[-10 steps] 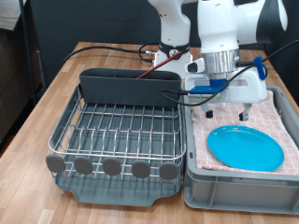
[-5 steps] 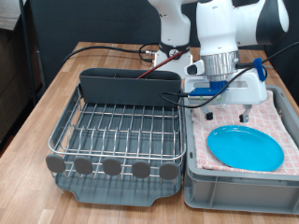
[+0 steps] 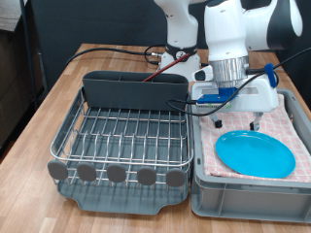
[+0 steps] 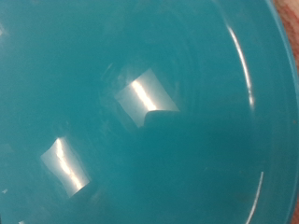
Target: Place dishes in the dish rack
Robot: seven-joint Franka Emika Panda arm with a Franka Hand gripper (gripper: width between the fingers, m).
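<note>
On the exterior view's left, the rack (image 3: pixel 121 136) is seen on the wooden tabletop (image 3: pixel 58 92): a chrome wire grid on a dark tray, with a tall grey trough (image 3: pixel 131 90) along the far side. No dish is seen on the grid, so none of the task is judged to be done as far as this view shows; the inside of the trough is hidden.

Just beside the rack, on the exterior view's right, a grey tub (image 3: pixel 248 189) lined with a checkered cloth (image 3: pixel 292 121) is seen. The plate (image 3: pixel 255 153) lies flat on that cloth, towards the near end of the tub. No spoon or cup can be made out in either view.

The tool (image 3: pixel 235 120) hangs over the far part of the tub, close above the plate's far edge, with its two fingers pointing down and set well apart. Nothing is seen between them. Whether the fingertips touch the cloth or the plate cannot be told. The wrist view is filled by the plate's glossy surface (image 4: pixel 140 112), with two bright reflections on it; the fingers are not shown there.

A grasp is judged to be risky here: the plate is flat, smooth and low, so its rim may slip from the fingers. The cloth may also be pinched and dragged along with it. The tub wall and the rack's edge stand between plate and grid, and a tilted plate could strike them.
</note>
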